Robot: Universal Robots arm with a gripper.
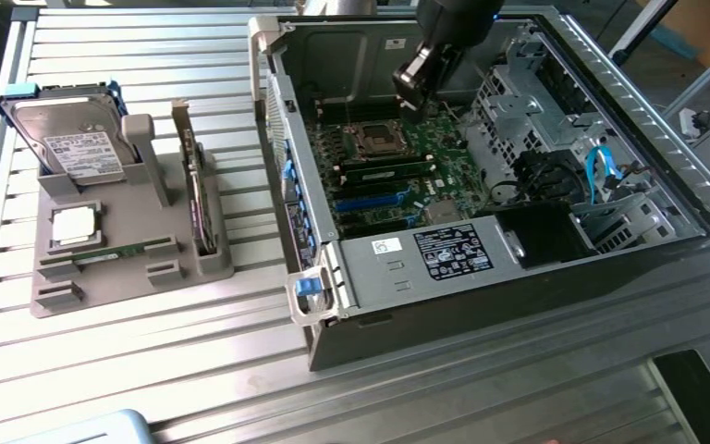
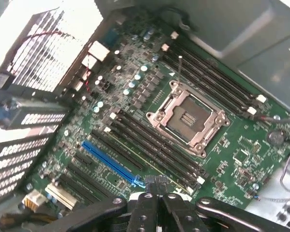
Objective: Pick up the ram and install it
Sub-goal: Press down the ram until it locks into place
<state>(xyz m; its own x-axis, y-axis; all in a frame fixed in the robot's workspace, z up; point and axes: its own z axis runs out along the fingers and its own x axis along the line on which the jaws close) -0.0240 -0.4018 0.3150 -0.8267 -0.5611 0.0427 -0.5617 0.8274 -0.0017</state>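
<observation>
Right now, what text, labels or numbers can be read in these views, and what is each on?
"5": small white sticker on the metal cover in the computer case.
Black label beside it: white print, too small to read.
Hard drive's white label: unreadable.
Motherboard markings: blurred, unreadable.

Robotics lab bench for computer assembly

An opened grey metal desktop computer case (image 1: 479, 268) lies on a ribbed aluminium-slat worktable (image 1: 145, 361), beside a grey plastic parts fixture (image 1: 133, 268) holding components.

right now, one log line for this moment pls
pincer: shut, holding nothing | place: inside pc case, over motherboard | ram: one stick in motherboard slot, another in grey holder
</observation>
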